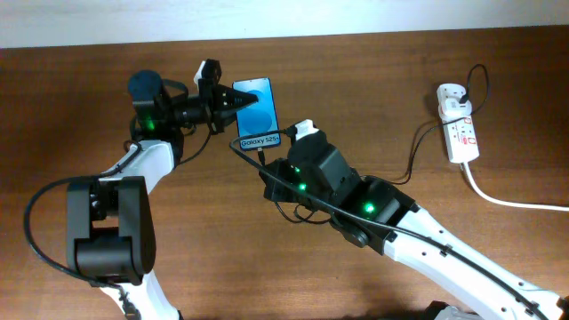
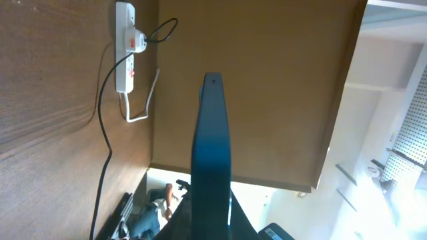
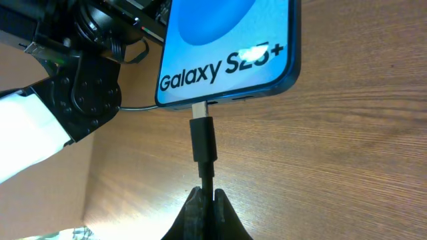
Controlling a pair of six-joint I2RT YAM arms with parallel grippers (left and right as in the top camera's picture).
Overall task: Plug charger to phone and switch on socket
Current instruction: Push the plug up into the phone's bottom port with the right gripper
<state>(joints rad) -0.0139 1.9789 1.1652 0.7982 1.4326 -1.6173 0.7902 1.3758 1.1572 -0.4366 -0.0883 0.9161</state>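
The phone (image 3: 230,40) screen reads "Galaxy S25+" in dark letters on a white strip at its lower end, upper middle of the right wrist view. The socket's (image 1: 460,133) red markings are too small to read.

The brown wooden surface (image 1: 356,80) carries the white socket (image 1: 459,132), well apart from the right tool (image 3: 203,197), on its right side. The thin black charger (image 1: 414,153) runs over the surface from the socket toward this tool. A thick white cord (image 1: 507,200) lies beyond the socket, farther from the tool.
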